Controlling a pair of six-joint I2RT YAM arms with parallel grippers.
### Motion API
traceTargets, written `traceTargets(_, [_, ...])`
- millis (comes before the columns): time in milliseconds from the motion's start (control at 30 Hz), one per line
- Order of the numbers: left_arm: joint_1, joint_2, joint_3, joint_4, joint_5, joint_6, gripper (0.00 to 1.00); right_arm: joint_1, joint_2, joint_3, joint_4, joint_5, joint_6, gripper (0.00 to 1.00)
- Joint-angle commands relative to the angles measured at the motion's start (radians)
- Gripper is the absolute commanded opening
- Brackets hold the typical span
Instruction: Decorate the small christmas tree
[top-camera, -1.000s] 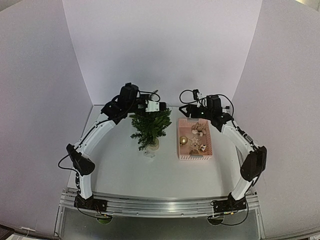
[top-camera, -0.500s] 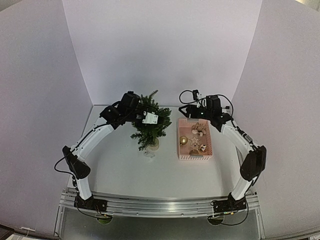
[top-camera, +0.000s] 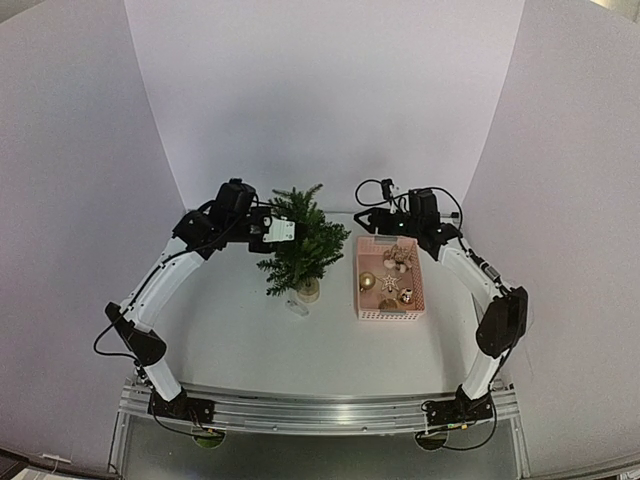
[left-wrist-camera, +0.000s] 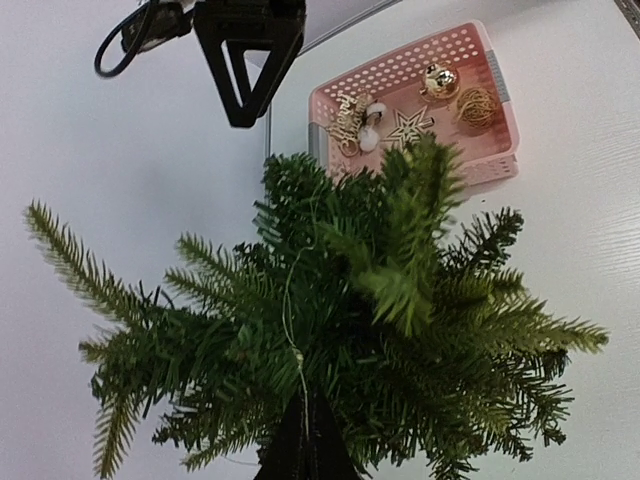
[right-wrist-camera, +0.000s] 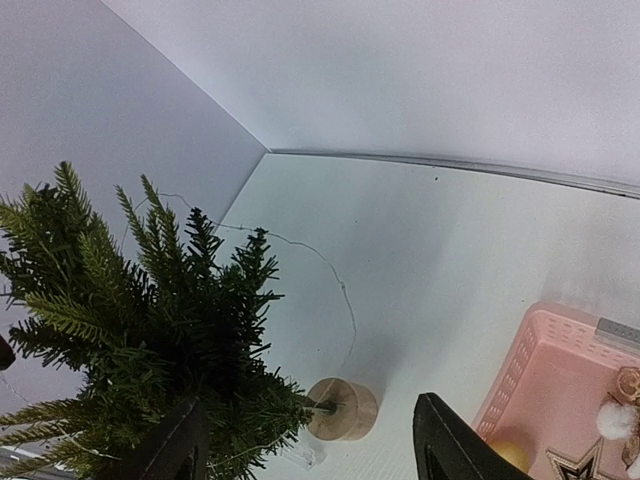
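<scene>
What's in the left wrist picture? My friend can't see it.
A small green Christmas tree fills the picture, seen up close. Behind it a pink basket holds gold ornaments and a star; the right gripper hangs above.

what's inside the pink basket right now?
The pink basket holds ornaments: a shiny gold ball, a gold wire ball, a star and white pieces. Anything beneath them is hidden.

No writing, number, brand or sign can be read in any view. A small grey tab (right-wrist-camera: 620, 331) on the rim of the pink basket (right-wrist-camera: 515, 375), lower right, shows no legible marks.
</scene>
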Motion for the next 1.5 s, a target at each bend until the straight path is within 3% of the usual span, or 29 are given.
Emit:
traceTargets(0, [0.089, -0.058, -0.046, 0.027, -0.025, -0.068, 0.0, 0.006, 0.025, 0.056, 0.021, -0.053, 0.007, 0.68])
traceTargets(467, [0.167, -0.19, -0.365, 0.135, 0.098, -0.076, 0.0, 0.009, 0.035, 0.061, 0.019, -0.098, 0.008, 0.7])
traceTargets(933, [0.191, -0.188, -0.537, 0.298, 0.123, -0.11, 0.0, 0.015, 0.036, 0.057, 0.02, -0.119, 0.011, 0.71])
traceTargets(1467, [0.189, -0.156, -0.578, 0.461, 0.205, -0.249, 0.0, 0.03, 0.074, 0.077, 0.021, -0.136, 0.019, 0.73])
